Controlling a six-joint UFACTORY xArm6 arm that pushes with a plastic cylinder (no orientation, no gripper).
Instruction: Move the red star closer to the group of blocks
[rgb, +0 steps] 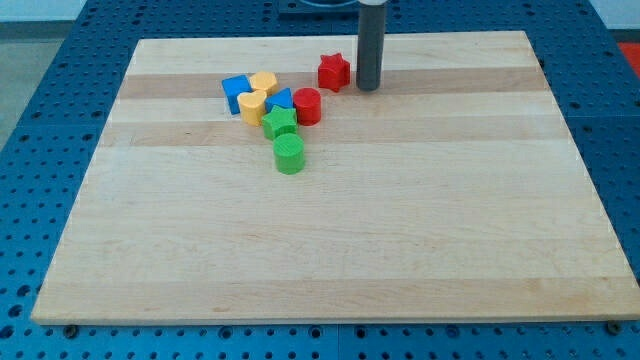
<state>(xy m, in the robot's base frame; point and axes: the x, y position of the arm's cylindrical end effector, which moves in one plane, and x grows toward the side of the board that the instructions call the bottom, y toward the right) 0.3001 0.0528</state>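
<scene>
Red star (334, 71), a small bright red block with blunt points, lies flat at the far side of the worktop (400, 230). My tip (368, 87) stands just right of it; contact cannot be told. No end effector jaws exist. Left and nearer sits the group, its red cylinder (307, 105) closest.

Pale wooden board (330, 240) – smooth, matt grain, dark matt rod (368, 45)
</scene>
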